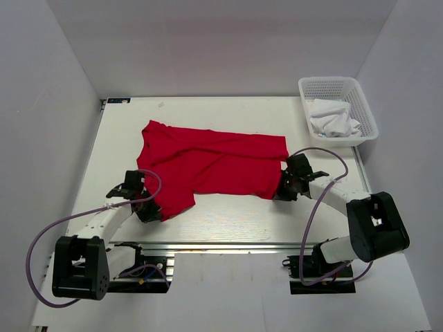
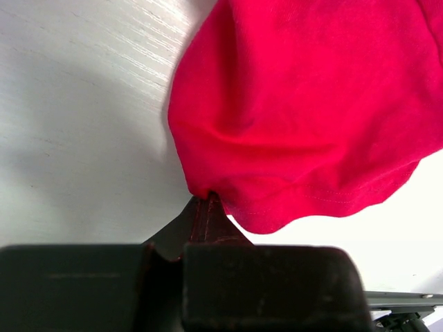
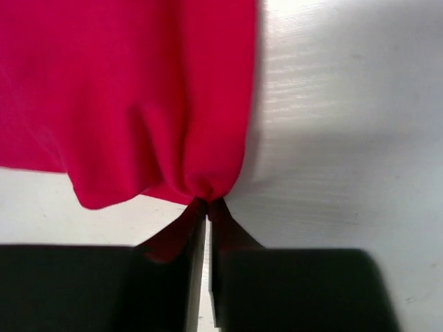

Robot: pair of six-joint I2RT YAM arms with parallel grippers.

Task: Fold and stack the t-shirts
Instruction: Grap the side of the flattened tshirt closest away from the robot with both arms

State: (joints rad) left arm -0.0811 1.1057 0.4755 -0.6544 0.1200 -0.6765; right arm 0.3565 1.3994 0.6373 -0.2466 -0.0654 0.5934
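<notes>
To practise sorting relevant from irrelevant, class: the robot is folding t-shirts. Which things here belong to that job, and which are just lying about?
In the job:
red t-shirt
left end effector, pinching its edge
right end effector, pinching its edge

Lying about:
white mesh basket
crumpled white cloth inside it, kind unclear

From above and behind the arms, the top view looks down on the whole desk, with the t-shirt mid-frame. Each wrist view sits close behind its own fingers, the left pincer at the t-shirt's near-left corner and the right pincer at its near-right. The top view shares both corners.
</notes>
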